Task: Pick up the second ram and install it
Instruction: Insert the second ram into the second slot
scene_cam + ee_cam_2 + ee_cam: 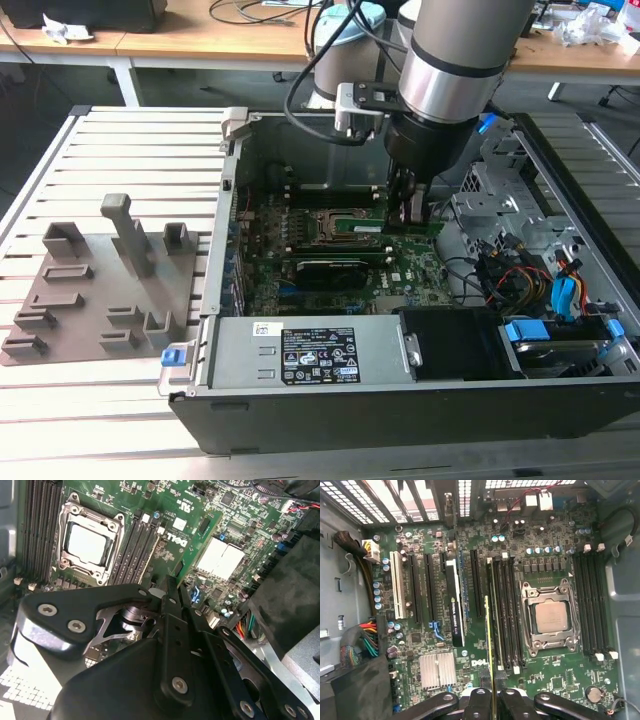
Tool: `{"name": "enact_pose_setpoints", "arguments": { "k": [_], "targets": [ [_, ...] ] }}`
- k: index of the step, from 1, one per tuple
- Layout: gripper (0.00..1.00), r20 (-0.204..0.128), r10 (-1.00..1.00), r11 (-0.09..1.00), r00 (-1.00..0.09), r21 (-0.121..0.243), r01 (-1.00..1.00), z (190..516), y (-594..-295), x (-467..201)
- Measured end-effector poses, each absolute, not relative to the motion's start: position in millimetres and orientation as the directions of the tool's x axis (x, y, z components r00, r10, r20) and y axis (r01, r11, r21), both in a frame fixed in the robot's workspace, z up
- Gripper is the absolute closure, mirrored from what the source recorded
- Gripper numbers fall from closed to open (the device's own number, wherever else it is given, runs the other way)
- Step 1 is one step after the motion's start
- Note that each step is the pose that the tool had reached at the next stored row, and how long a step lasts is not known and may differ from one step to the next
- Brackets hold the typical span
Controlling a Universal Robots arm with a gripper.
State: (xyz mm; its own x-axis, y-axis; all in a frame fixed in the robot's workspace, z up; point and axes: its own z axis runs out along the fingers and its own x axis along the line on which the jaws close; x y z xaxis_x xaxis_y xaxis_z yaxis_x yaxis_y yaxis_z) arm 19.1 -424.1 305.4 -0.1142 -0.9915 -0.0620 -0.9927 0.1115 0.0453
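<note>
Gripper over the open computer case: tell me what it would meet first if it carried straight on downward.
Probably the memory slots beside the CPU socket: the gripper holds the second ram edge-down over them. Exact slot is unclear.

Green motherboard point(555, 680), black end effector point(492, 702), grey holder tray point(95, 300).

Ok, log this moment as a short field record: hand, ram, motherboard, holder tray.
hand: inside the open computer case, shut on the second ram
second ram: held edge-on above the motherboard, beside the slots next to the CPU socket; not visibly seated
motherboard: one memory stick already in a slot
holder tray: grey, outside the case at the exterior view's left
</note>
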Motion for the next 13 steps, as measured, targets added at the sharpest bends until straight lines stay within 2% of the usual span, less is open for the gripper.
{"name": "enact_pose_setpoints", "arguments": {
  "k": [7, 13],
  "targets": [
    [0.86, -0.062, -0.992, 0.111, -0.114, 0.045, -0.993, 305.0, -402.5, 19.2],
    [0.86, -0.062, -0.992, 0.111, -0.114, 0.045, -0.993, 299.9, -400.3, 19.2]
  ]
}}
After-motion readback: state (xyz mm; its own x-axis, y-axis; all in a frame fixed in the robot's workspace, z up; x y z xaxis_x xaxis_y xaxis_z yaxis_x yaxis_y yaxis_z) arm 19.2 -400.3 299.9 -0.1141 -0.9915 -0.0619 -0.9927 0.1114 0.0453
